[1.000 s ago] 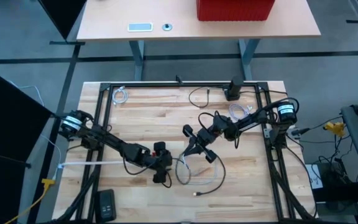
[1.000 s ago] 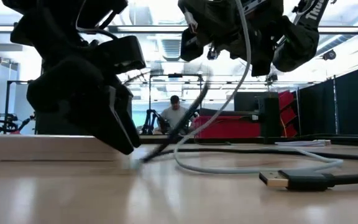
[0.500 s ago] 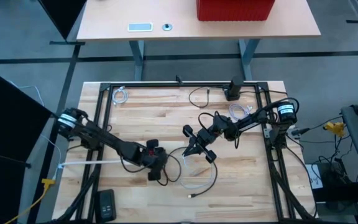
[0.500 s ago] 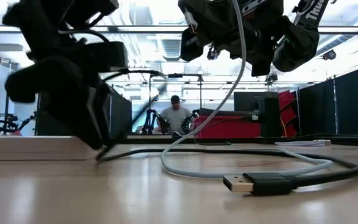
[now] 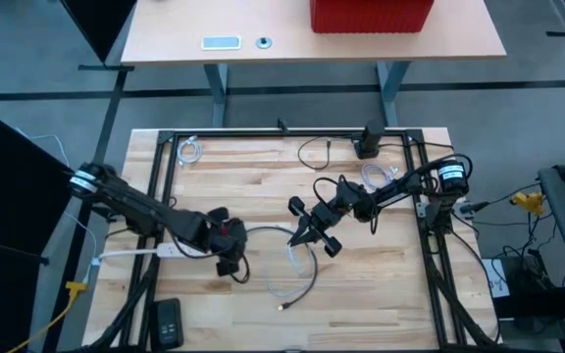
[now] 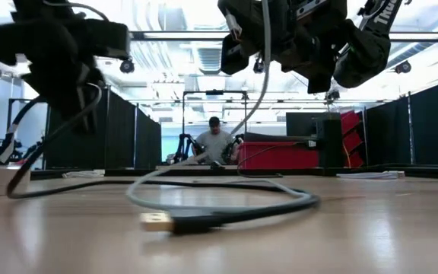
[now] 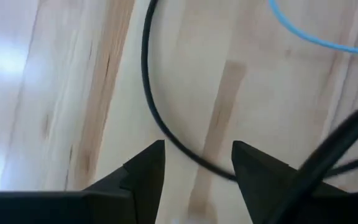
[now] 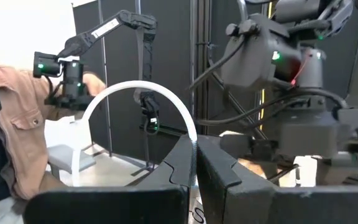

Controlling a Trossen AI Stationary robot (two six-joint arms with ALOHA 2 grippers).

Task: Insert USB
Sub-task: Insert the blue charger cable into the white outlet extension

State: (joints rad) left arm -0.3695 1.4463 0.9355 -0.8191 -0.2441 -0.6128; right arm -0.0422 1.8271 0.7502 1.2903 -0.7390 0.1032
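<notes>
A black cable (image 5: 307, 279) lies in a loop on the table, and its free end is a USB plug (image 5: 282, 307) (image 6: 158, 222). My left gripper (image 5: 226, 243) (image 7: 197, 165) hovers above the table left of the loop, open. In its wrist view part of the black cable (image 7: 160, 118) lies on the wood below the gap. In the low view a black cable (image 6: 44, 144) rises from the table toward it. My right gripper (image 5: 300, 237) (image 8: 194, 155) is raised near the table's middle, shut on a white cable (image 8: 135, 87). My left gripper has a blurred black cable (image 7: 328, 152) close by the outer side of one finger; I cannot tell whether it touches. My right gripper pinches the white cable (image 8: 193, 140) between its two fingers. The cable arches away in a loop, and in the low view it hangs down (image 6: 234, 114) to the tabletop.
A white bar (image 5: 130, 254) lies near the left edge and a black device (image 5: 168, 322) at the near left corner. Coiled cables (image 5: 192, 150) (image 5: 376, 175) and a black block (image 5: 369, 140) sit at the far side. A person (image 6: 215, 141) sits beyond the table.
My left gripper has moved toward the table's left edge and risen off the tabletop. The black cable loop and its USB plug have slid leftward along the table with it. The right gripper has kept still.
</notes>
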